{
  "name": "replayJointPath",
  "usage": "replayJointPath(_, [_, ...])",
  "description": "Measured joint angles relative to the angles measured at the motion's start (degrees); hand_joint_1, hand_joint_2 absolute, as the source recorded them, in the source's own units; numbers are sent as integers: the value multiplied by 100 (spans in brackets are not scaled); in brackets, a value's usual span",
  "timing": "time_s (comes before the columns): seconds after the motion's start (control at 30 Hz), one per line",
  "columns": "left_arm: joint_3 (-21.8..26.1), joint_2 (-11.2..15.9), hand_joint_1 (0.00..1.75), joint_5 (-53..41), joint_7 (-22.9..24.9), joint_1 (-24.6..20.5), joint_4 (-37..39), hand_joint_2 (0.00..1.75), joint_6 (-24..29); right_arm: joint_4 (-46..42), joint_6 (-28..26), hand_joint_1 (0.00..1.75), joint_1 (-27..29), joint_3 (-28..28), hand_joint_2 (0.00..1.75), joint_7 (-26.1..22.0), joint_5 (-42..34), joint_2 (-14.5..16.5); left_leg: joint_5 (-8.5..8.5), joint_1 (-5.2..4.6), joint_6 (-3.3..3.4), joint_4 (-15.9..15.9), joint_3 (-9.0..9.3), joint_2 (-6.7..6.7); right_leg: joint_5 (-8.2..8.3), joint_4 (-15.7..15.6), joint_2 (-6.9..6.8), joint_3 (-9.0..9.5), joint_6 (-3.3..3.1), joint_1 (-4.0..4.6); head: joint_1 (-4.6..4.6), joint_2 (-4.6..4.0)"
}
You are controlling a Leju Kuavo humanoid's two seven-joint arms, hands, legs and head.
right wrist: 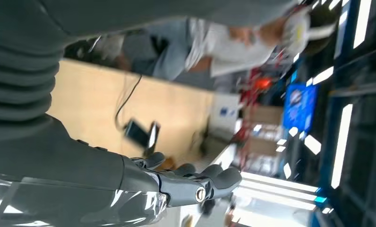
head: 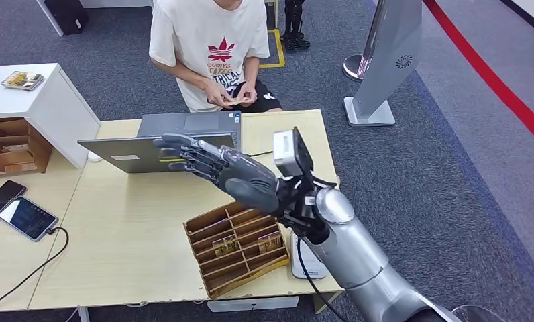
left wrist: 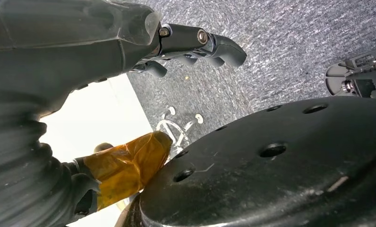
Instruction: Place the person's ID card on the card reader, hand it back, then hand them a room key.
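Right hand is up over the table, fingers spread and stretched fwd toward the laptop, holding nothing afaict. In the right wrist view the same hand has its fingers slightly curled but apart, nothing betw them. Left hand is in the left wrist view over grey carpet, dark fingers curled in a bit at the tips, nothing in them; thumb has some orange tape wrapped on it. The person in a white tee sits on the far side of the table w/ both hands together in front of them, pinching a small tan card-ish thing, prob the ID card but too small to say for sure. Card reader is the white pad at the table's near right edge, partly under the right arm, just beside the wooden divider tray. That tray has a couple of small cards standing in its slots, can't tell if they're the room keys. Two phones lie at the left side of the table, one w/ a cable plugged in. A wooden shelf box sits under a white cabinet at far left.
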Motion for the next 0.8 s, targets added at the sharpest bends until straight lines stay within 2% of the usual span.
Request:
replayJointPath(0.1, [0,9,0,18,-24,6,0,175,-9,-183,443,0,296,98,0,-164,-340,-360,-1,0,1,1,-1,1,0,0,0,0,0,0,2,0])
replayJointPath(0.3, [-2,16,0,60,-27,24,-1,175,-20,-281,949,0,723,346,0,-489,-201,-922,-2,1,2,0,-1,2,0,0,1,-1,1,1,1,0])
replayJointPath(0.57, [-4,16,0,87,-30,35,0,175,-22,-289,1071,0,881,520,0,-550,-80,-1217,-2,1,2,0,0,3,0,0,2,-1,0,1,0,0])
replayJointPath(0.8, [-5,32,0,173,-30,48,0,175,3,-119,1270,0,1022,987,0,-835,538,-1603,-2,0,3,1,-2,2,0,-1,1,1,1,0,1,0])
